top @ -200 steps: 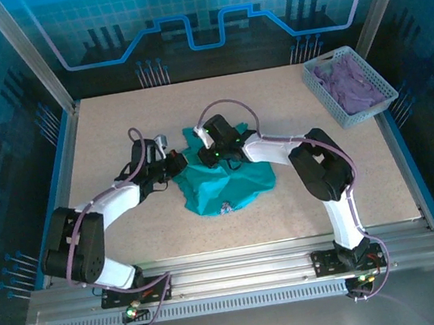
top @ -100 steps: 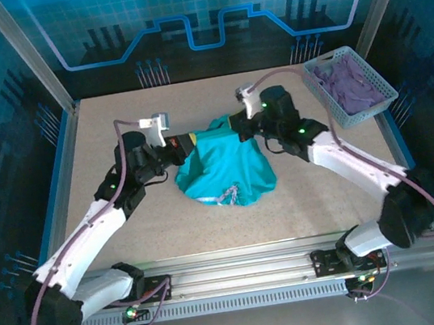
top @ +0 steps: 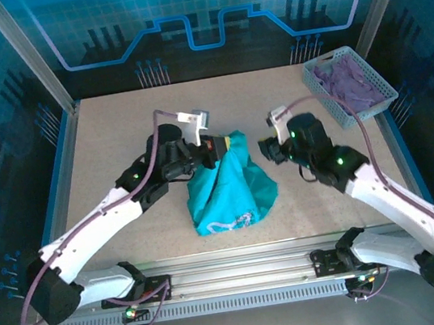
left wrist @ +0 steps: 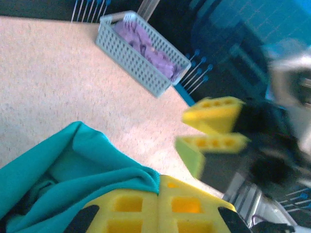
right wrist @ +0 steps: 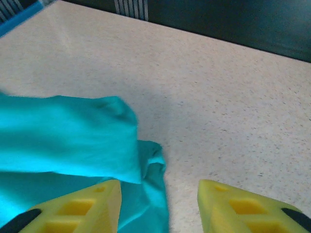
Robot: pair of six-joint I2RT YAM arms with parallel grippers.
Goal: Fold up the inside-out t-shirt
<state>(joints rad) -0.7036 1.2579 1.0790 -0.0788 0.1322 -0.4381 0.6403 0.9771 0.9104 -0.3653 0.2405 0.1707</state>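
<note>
Meanwhile, the left gripper (top: 216, 145) is reaching forward, clamping the t-shirt (top: 225, 192), while the right gripper (top: 269, 148) is hovering beside it, jaws apart.

We see L arm stretched fwd, left pincer (top: 218, 144) clamped on the t-shirt (top: 229, 189), and R arm angled inward opp. it, right pincer (right wrist: 158, 196) raised w/ jaws apart.

light: blue-tinted, even | shadows: soft | left wrist view: motion-blurred
</note>
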